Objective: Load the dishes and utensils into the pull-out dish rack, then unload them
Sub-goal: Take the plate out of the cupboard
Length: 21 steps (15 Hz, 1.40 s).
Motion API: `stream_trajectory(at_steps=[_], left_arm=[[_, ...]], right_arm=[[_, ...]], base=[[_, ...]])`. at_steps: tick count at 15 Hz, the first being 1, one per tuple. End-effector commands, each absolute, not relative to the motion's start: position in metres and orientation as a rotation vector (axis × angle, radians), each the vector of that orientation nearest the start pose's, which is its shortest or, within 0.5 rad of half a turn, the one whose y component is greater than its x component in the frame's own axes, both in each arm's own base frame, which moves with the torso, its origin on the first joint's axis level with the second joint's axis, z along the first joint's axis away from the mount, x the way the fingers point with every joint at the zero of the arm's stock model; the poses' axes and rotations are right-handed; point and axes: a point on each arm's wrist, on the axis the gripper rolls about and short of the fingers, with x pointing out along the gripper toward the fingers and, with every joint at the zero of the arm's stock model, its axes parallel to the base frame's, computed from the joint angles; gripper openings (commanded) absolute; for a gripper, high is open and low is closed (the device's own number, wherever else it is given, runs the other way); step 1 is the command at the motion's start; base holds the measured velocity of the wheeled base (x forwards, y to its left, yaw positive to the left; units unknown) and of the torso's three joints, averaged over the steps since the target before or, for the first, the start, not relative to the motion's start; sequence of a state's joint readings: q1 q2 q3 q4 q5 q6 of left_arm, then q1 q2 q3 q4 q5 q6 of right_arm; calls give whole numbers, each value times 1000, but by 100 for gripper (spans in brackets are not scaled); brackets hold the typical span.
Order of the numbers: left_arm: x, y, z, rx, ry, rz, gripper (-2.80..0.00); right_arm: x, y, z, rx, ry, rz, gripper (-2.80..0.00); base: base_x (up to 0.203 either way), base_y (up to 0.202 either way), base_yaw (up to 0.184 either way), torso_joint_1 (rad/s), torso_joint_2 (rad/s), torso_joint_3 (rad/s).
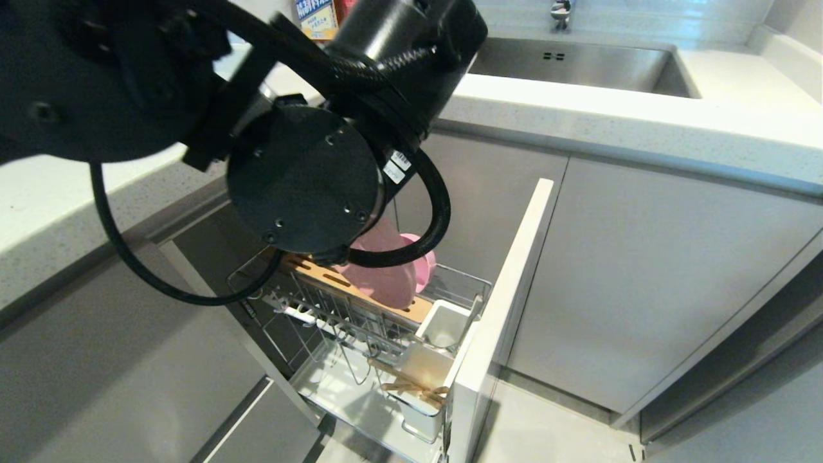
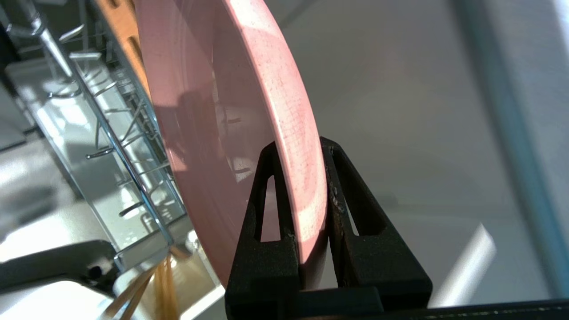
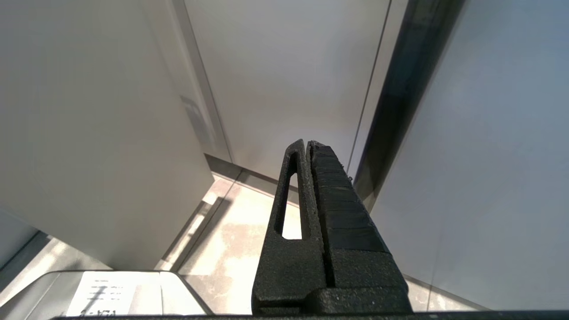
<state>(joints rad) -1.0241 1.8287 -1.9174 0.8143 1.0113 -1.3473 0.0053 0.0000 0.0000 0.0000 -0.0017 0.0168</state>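
My left gripper [image 2: 298, 144] is shut on the rim of the pink plate [image 2: 213, 111], one finger on each face. In the head view the plate [image 1: 379, 280] stands on edge over the wooden strip [image 1: 321, 273] of the pull-out dish rack [image 1: 347, 321]; I cannot tell if it sits in a slot. The left arm's wrist hides the gripper there. The pink bowl [image 1: 424, 260] shows just behind the plate. Wooden chopsticks [image 1: 411, 388] stick out of a white utensil cup [image 1: 421, 366] at the rack's front. My right gripper [image 3: 306, 143] hangs shut and empty beside the cabinet doors.
The rack's pale front panel [image 1: 508, 308] stands out from the grey cabinet fronts [image 1: 643, 270]. A second white cup [image 1: 443, 325] holds a metal utensil. The white worktop [image 1: 611, 122] and steel sink [image 1: 578, 64] lie above. My left arm fills the upper left of the head view.
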Motion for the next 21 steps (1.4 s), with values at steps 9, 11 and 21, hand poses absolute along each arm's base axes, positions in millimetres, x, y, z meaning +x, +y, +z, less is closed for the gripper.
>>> stream_trajectory(at_steps=[9,11,21], left_arm=[[123,-223,403,-519,130,-76,-280],[122,-220,421,-478,46,-109,-280],[152,-184,455,-187,-165,68,-280]], right_arm=[[-23,0,75,17,2,5,-280],[-23,0,75,17,2,5,-280],[-23,0,75,17,2,4,-280]], base=[[0,0,0,0,0,0],[0,0,0,0,0,0],[0,0,0,0,0,0]])
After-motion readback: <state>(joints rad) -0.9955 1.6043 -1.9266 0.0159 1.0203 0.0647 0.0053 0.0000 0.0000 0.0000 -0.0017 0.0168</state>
